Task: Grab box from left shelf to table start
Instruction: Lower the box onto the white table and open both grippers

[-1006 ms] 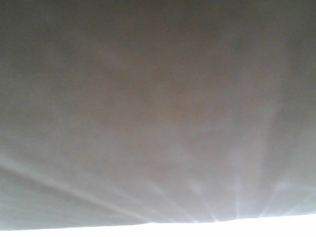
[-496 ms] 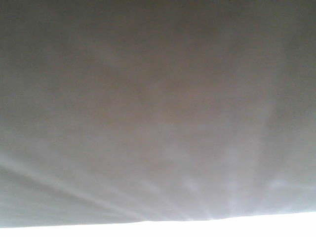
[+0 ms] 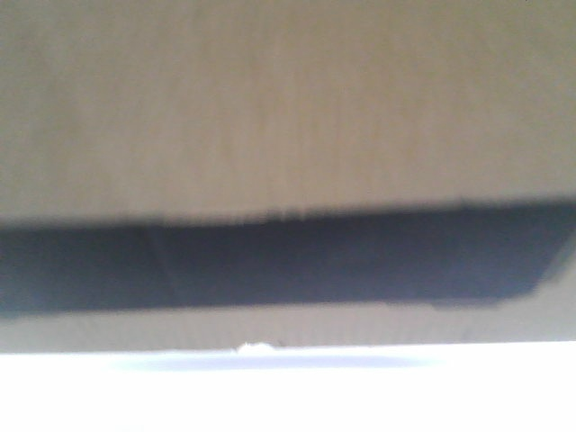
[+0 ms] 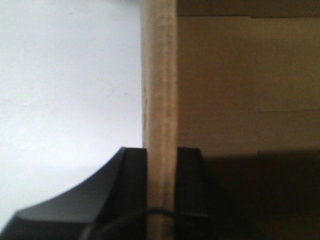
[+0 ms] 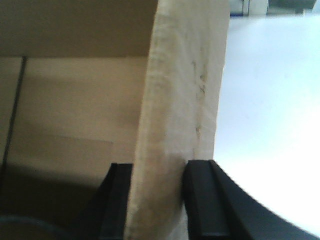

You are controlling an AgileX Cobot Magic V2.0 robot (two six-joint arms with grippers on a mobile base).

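Box (image 3: 288, 117) fills front view, low over table (image 3: 288, 396); contact unclear. L gripper (image 4: 161, 170) & R gripper (image 5: 157, 172) each pinch a cardboard side wall. Lower both in sync, level, w/o twisting; release only once base sits flat.

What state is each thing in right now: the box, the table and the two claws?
box: open-topped, gripped by two walls, low over the table; contact unclear.
table: white, faint shadow under the box.
left gripper: shut on a box wall.
right gripper: shut on a box wall.
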